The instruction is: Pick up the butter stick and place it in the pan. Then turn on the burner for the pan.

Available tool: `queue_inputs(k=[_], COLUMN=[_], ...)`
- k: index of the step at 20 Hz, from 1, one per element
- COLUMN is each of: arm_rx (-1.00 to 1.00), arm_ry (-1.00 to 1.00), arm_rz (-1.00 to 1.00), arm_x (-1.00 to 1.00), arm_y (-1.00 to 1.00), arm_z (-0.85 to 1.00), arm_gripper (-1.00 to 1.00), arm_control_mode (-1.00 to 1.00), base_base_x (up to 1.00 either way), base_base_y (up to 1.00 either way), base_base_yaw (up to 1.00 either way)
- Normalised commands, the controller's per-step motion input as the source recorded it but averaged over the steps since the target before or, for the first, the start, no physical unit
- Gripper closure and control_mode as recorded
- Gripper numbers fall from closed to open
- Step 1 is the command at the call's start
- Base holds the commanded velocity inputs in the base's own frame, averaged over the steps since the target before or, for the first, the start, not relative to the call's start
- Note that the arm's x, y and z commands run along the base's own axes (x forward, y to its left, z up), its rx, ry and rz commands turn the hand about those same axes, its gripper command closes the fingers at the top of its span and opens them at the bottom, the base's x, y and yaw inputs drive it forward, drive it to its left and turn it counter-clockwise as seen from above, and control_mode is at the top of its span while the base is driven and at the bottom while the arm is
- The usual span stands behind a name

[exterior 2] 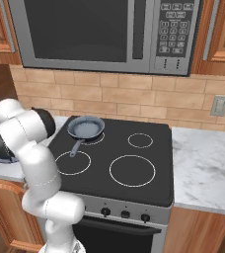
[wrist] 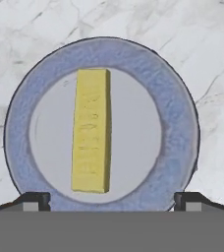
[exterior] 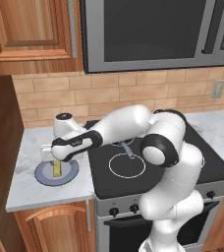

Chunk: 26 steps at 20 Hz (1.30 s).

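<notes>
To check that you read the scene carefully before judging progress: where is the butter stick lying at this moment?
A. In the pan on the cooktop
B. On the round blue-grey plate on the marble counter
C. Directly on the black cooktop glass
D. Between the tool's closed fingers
B: the hand view shows the butter stick lying flat on the plate, with the open tool above it and not touching it.

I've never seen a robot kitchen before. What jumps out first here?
The big white robot arm bends left off the black cooktop, its open gripper hanging above a yellow butter stick on a blue-grey plate on the marble counter. On the stove's back left burner sits a small dark pan.
</notes>
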Motion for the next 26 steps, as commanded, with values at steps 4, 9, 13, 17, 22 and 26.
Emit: queue_inputs(k=[4,9,13,17,22,26], arm_rx=[0.00,0.00,0.00,0.00,0.00,0.00], arm_ry=[0.00,0.00,0.00,0.00,0.00,0.00], arm_rz=[0.00,0.00,0.00,0.00,0.00,0.00], arm_x=[0.25,0.16,0.01,0.00,0.00,0.00], arm_y=[0.21,0.07,0.00,0.00,0.00,0.00], arm_z=[-0.19,-0.16,-0.14,-0.18,-0.24,-0.23], arm_gripper=[-1.00,-1.00,-1.00,-1.00,-1.00,-1.00], arm_control_mode=[-1.00,-1.00,-1.00,-1.00,-1.00,-1.00], base_base_x=[0.00,0.00,0.00,0.00,0.00,0.00], base_base_y=[0.00,0.00,0.00,0.00,0.00,0.00], base_base_yaw=[0.00,0.00,0.00,0.00,0.00,0.00])
